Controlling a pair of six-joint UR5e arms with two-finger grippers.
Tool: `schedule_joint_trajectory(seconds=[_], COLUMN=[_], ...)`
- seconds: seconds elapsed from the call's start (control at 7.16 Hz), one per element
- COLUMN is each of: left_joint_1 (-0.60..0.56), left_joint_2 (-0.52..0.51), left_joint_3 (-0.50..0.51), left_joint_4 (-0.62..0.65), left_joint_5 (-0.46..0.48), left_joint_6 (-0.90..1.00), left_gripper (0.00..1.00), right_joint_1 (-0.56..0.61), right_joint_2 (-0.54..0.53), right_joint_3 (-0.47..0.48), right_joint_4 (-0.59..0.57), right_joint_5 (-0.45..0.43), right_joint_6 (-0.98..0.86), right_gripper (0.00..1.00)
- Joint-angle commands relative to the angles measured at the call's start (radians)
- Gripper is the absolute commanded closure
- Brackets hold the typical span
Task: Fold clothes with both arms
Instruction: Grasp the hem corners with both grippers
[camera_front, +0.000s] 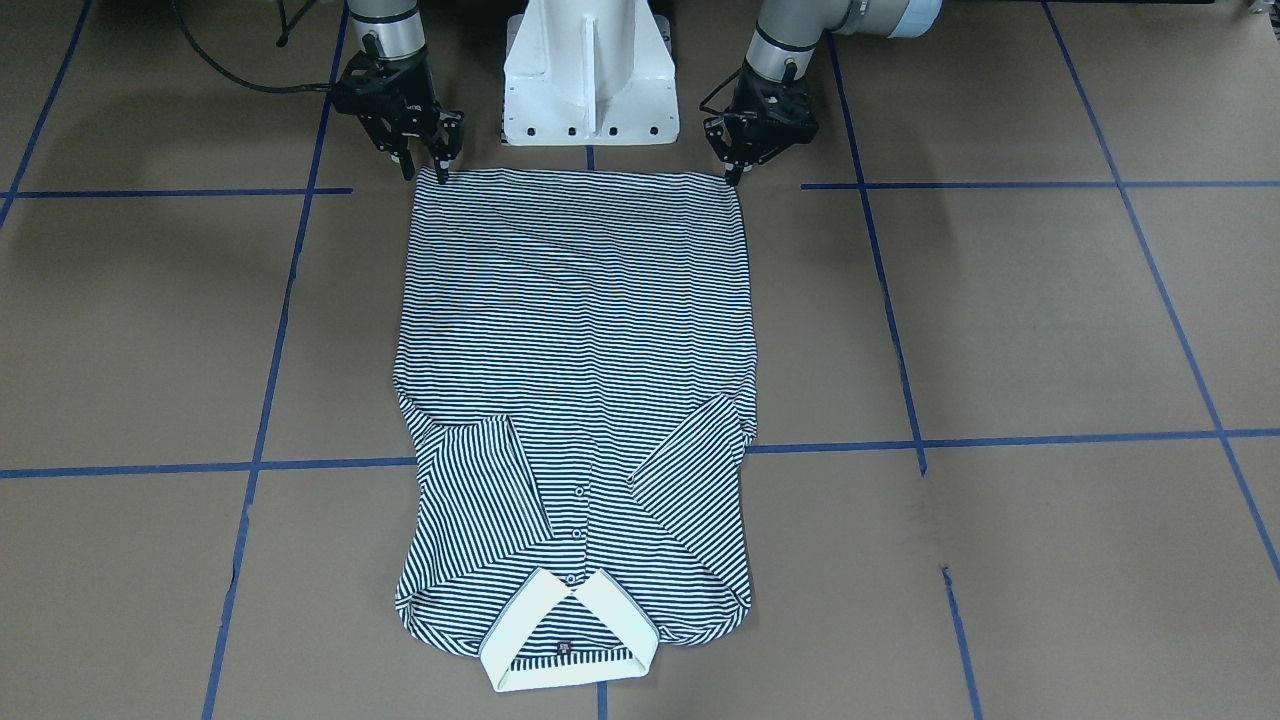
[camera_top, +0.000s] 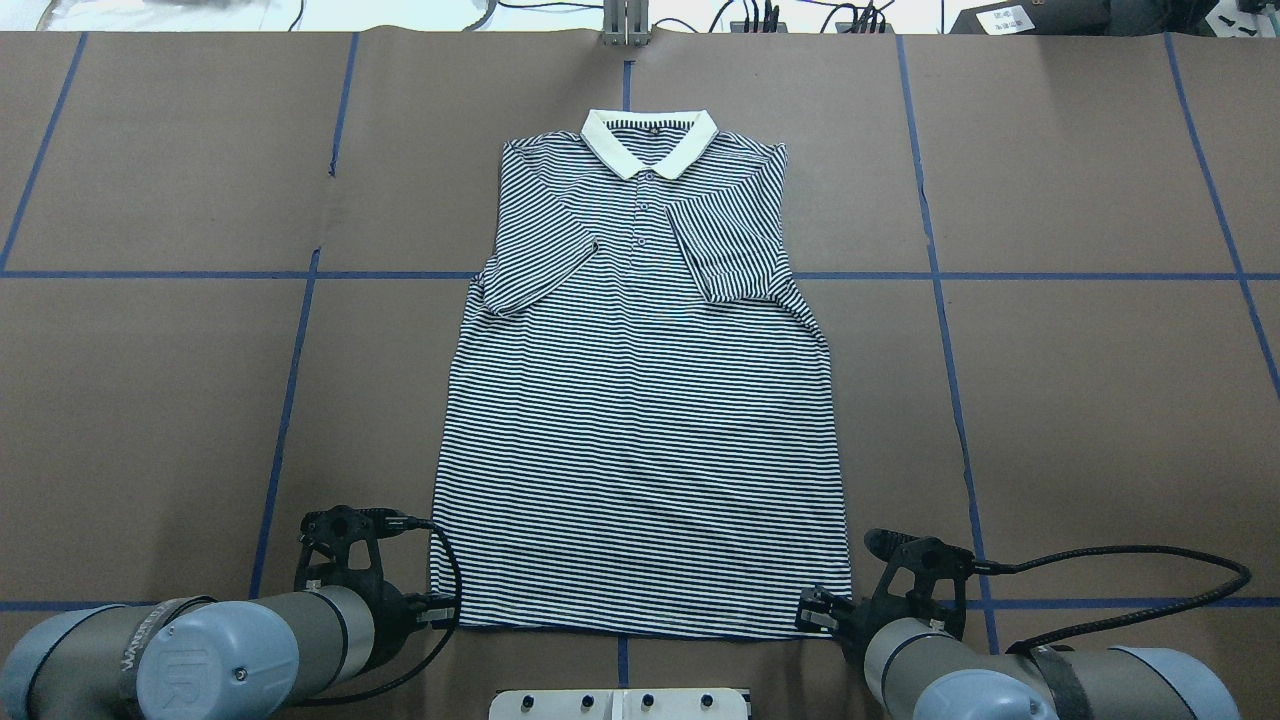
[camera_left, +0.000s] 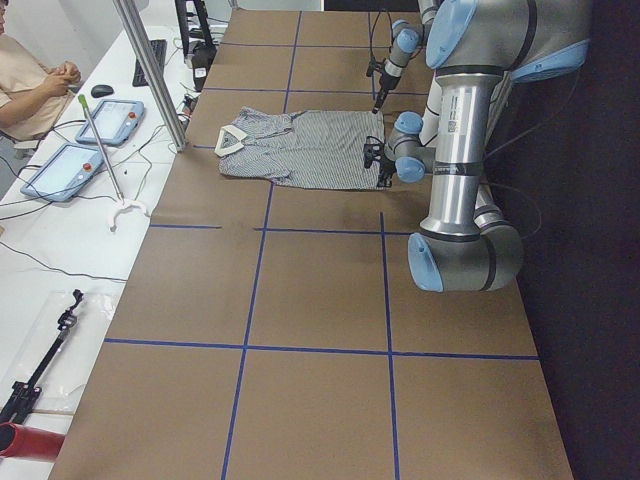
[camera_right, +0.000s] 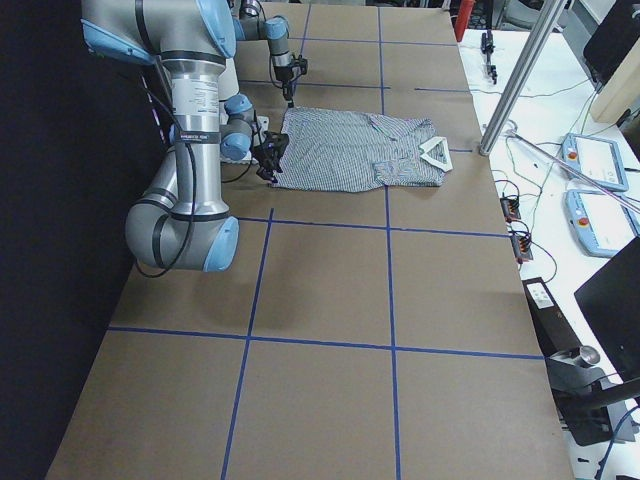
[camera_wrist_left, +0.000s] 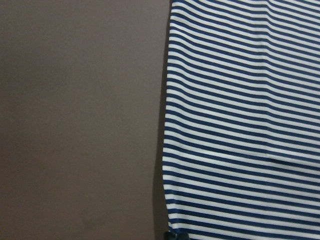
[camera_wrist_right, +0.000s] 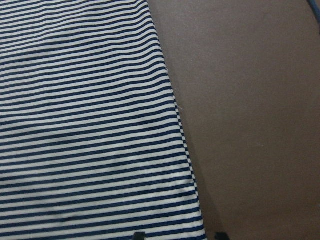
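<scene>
Polo shirt (camera_front: 575, 330) lay flat on the brown surface (camera_front: 1050, 320); right gripper (camera_front: 427, 170) had jaws spread astride a hem corner; at left gripper (camera_front: 735, 178), jaws were shut.

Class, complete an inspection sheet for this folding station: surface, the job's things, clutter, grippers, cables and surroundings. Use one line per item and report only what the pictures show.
Surface: brown table marked with a blue tape grid.
Job's things: navy-and-white striped polo shirt lying flat, buttons up, sleeves folded inward, cream collar at the end away from the robot.
Clutter: nothing seen.
Grippers: left gripper and right gripper at the two hem corners; right fingers apart, left shut.
Cables: black cable looping from the right wrist, off the shirt.
Surroundings: white pedestal base; white side bench with tablets; seated person.
</scene>
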Motion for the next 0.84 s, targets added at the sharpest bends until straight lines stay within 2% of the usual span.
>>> schedule_joint_trajectory(seconds=[0.0,0.56,0.7], left_joint_1=[0.001,0.001,0.001], left_joint_2=[-0.005,-0.007,-0.007], left_joint_3=[0.0,-0.001,-0.001], left_joint_4=[-0.002,-0.002,-0.002], left_joint_5=[0.0,-0.002,-0.003], left_joint_6=[0.0,0.0,0.0], left_gripper=[1.0,1.0,1.0], right_joint_1=[-0.006,-0.02,-0.031], right_joint_2=[-0.002,0.0,0.0], right_joint_3=[-0.004,-0.032,-0.032], right_joint_4=[-0.01,-0.01,-0.01], right_joint_5=[-0.002,-0.034,-0.043], right_joint_6=[0.006,0.013,0.035], right_gripper=[0.43,0.45,0.48])
